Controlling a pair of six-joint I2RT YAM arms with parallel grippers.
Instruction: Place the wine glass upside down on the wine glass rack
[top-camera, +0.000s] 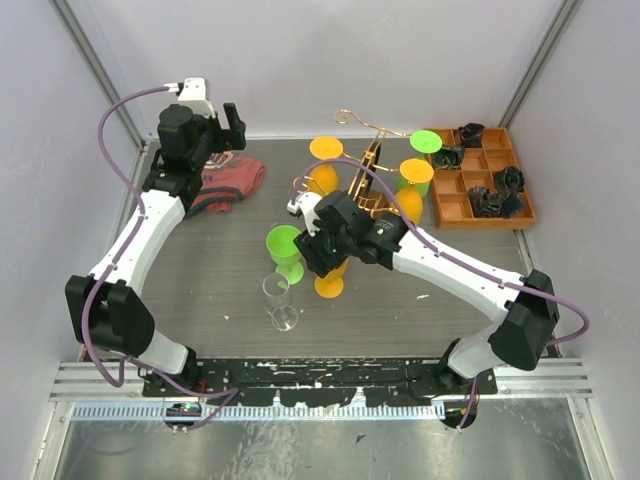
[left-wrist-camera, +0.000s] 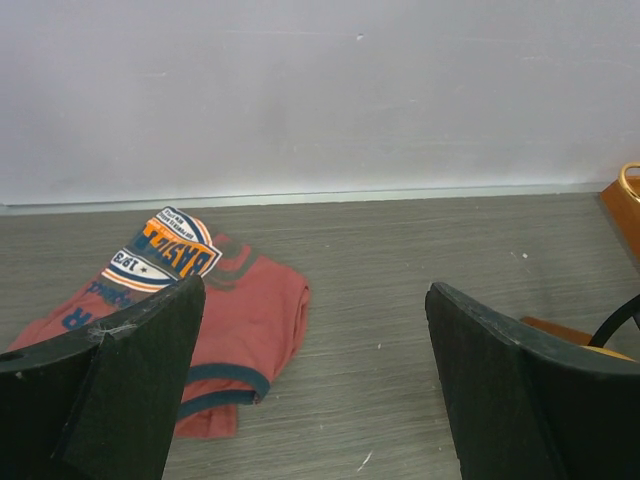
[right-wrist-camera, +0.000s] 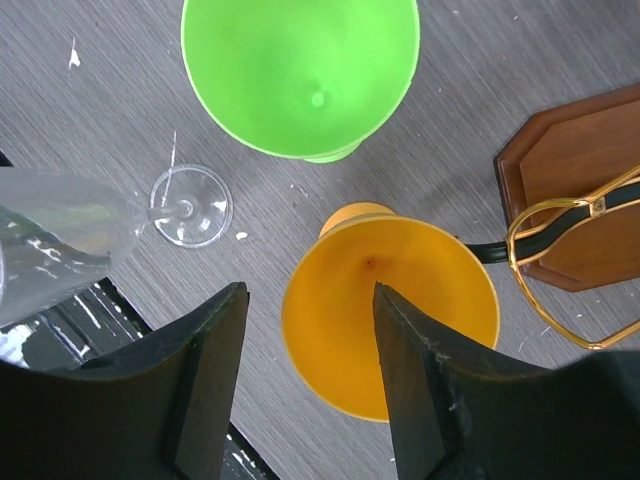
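Right end effector (right-wrist-camera: 310, 295) closing (left (left-wrist-camera: 315, 290) open) above one orange glass (right-wrist-camera: 440, 300), by one green glass (right-wrist-camera: 300, 70), one clear glass (right-wrist-camera: 70, 235).

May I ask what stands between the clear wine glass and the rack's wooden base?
An upright orange glass, under the closing right end effector; the right wrist view shows it best.

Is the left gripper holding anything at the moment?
No, the left gripper is wide open with the table showing between its fingers, and the red cloth lies loose on it.

Wine glass rack (right-wrist-camera: 570, 150) partly off-frame
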